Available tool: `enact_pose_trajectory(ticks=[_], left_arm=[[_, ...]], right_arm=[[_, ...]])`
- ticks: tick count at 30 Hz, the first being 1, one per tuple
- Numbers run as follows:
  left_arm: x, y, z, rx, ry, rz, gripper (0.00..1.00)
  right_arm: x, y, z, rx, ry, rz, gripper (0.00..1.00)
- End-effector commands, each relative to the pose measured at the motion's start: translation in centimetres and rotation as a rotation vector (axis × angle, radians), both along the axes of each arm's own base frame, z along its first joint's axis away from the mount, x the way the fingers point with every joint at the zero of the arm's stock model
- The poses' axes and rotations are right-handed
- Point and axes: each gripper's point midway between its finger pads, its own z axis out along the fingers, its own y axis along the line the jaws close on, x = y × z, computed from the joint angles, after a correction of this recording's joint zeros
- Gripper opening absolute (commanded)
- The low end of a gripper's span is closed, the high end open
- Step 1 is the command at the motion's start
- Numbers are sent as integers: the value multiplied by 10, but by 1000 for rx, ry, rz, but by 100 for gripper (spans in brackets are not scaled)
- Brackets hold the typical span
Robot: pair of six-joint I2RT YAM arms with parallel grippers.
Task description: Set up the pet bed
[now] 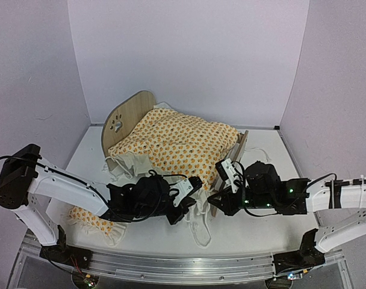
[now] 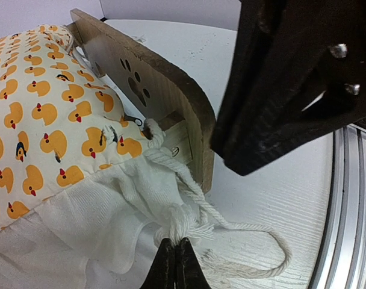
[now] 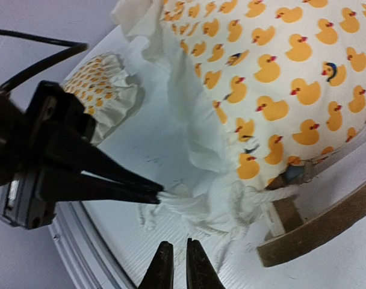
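Blanket-laying step. Your left claw (image 2: 176, 245) pinches the cord (image 2: 114, 223); right claw (image 3: 181, 251) looks barely ajar, empty. Next: draw cord past footboard (image 2: 168, 84).

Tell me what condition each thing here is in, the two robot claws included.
bed: upright, its top fully covered.
blanket: spread over the bed, white frill hanging off the near side.
pillow: lying beside the bed, not on it.
cord: pinched near its knot, loose end looping.
left gripper: shut on the cord.
right gripper: slightly open, empty.
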Motion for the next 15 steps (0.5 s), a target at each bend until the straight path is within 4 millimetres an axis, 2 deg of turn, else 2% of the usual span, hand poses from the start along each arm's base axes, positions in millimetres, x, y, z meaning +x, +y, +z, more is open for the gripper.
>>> enact_pose_trajectory(ticks=[1, 11, 15], left_arm=[[3, -2, 37, -104, -28, -1, 0], [3, 0, 40, -119, -15, -10, 0], [2, 0, 41, -125, -16, -19, 0]], right_arm=[[37, -1, 22, 15, -82, -210, 12], [48, 7, 1, -66, -64, -289, 23], [51, 9, -5, -108, -62, -308, 23]])
